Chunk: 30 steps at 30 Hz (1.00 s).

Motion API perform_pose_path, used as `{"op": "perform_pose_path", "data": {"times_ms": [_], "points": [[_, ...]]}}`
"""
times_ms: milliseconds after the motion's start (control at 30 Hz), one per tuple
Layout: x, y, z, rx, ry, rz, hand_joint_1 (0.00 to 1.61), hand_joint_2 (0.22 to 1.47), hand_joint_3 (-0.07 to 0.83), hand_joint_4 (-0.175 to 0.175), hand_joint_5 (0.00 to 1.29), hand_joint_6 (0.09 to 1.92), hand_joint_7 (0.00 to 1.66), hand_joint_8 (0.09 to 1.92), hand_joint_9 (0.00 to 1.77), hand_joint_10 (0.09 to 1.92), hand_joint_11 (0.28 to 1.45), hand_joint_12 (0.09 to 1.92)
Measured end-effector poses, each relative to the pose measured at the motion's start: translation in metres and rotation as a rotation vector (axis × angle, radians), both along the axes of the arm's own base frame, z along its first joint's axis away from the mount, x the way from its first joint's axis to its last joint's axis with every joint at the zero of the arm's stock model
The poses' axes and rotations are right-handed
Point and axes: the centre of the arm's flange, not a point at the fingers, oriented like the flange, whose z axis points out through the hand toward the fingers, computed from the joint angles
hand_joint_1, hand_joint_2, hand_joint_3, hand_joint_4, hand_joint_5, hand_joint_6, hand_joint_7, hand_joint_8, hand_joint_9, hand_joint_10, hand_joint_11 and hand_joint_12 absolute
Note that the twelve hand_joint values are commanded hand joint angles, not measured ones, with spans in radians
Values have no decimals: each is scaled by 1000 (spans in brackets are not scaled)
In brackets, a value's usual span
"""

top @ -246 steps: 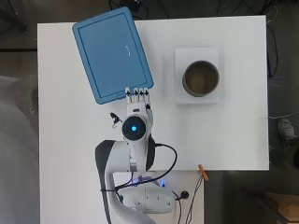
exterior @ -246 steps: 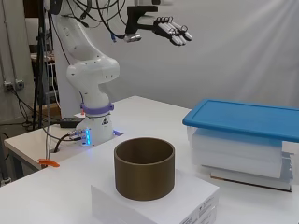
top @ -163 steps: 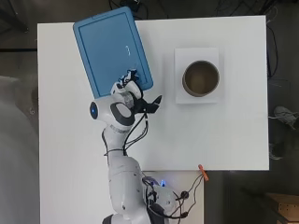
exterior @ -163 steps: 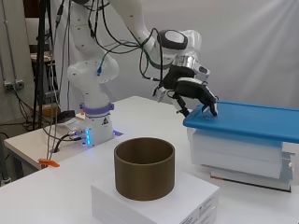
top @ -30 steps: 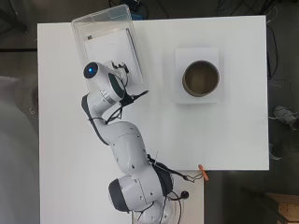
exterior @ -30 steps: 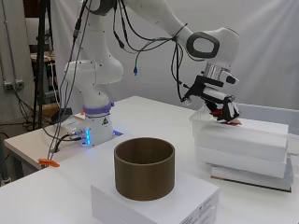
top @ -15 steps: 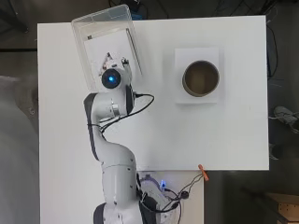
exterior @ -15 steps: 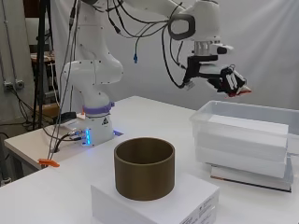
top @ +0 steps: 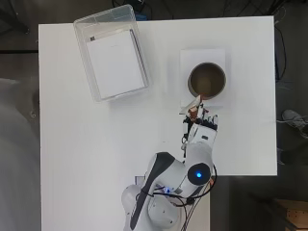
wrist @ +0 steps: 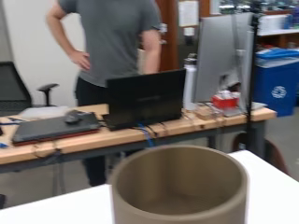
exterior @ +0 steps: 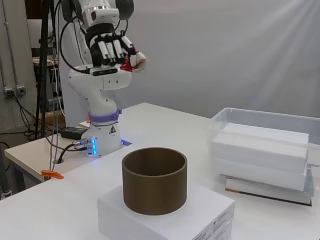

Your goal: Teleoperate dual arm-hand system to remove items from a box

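The clear plastic box [top: 110,50] stands open at the table's far left corner, with a white stack [exterior: 260,150] inside it. My hand [top: 203,126] hangs high above the table, just on the arm's side of the brown round container [top: 207,79]. Its fingers are curled round a small red and white item [top: 194,108], which the side view shows as a red and white item [exterior: 133,61] sticking out of the hand [exterior: 111,49]. The brown container [exterior: 155,180] looks hollow and its bottom seems bare in the wrist view [wrist: 180,191].
The container stands on a white carton [top: 191,57]. A flat dark-edged slab [exterior: 265,192] lies under the clear box. An orange clip [exterior: 51,174] and cables [exterior: 65,135] lie by the arm's base. Bare tabletop [top: 106,144] lies between box and arm.
The hand rose out of the clear box with the red and white item and swung across the table to the brown container. The box's blue lid, seen earliest, is gone.
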Motion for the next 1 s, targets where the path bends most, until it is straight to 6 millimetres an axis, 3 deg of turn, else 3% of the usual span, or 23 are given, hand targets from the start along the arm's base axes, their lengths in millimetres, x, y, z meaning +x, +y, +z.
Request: {"op": "perform_pose_path", "data": {"times_ms": [100, 200, 367, 467, 600, 633, 667, 700, 733, 767, 833, 1000], "points": [[2, -18, -10, -8, 49, -52, 1021, 1106, -1, 175, 999, 952, 1335, 1920, 1578, 1920, 1211, 1823], [24, -34, -15, 2, 90, -84, 1023, 1103, -1, 175, 1003, 945, 1345, 1920, 1586, 1920, 1200, 1815], [74, -69, -40, 26, 168, -110, 1027, 1099, -1, 175, 1012, 930, 1338, 1920, 1589, 1920, 1176, 1813], [98, -91, -42, 35, 200, -132, 1025, 1104, 1, 175, 1001, 949, 1314, 1920, 1570, 1920, 1157, 1812], [123, -105, -53, 50, 245, -149, 1012, 1121, 4, 175, 965, 1008, 1282, 1920, 1534, 1920, 1131, 1807], [126, -105, -54, 53, 250, -147, 863, 1082, -2, 108, 825, 726, 1134, 1689, 1358, 1844, 980, 1739], [128, -105, -55, 59, 251, -140, 676, 1023, -9, 62, 662, 435, 859, 1126, 1031, 1302, 741, 1223], [130, -106, -57, 67, 253, -124, 528, 1014, -4, 49, 586, 239, 699, 652, 825, 784, 600, 734], [133, -106, -57, 70, 259, -104, 432, 1023, -1, 49, 551, 124, 635, 348, 733, 432, 544, 403], [136, -106, -57, 70, 269, -90, 376, 1033, 0, 55, 536, 87, 608, 175, 700, 224, 528, 209], [146, -106, -59, 65, 291, -85, 326, 1046, 2, 73, 525, 87, 588, 87, 688, 87, 527, 87], [165, -94, -56, 60, 312, -90, 284, 1058, 4, 100, 524, 87, 570, 87, 686, 87, 538, 87]]}}
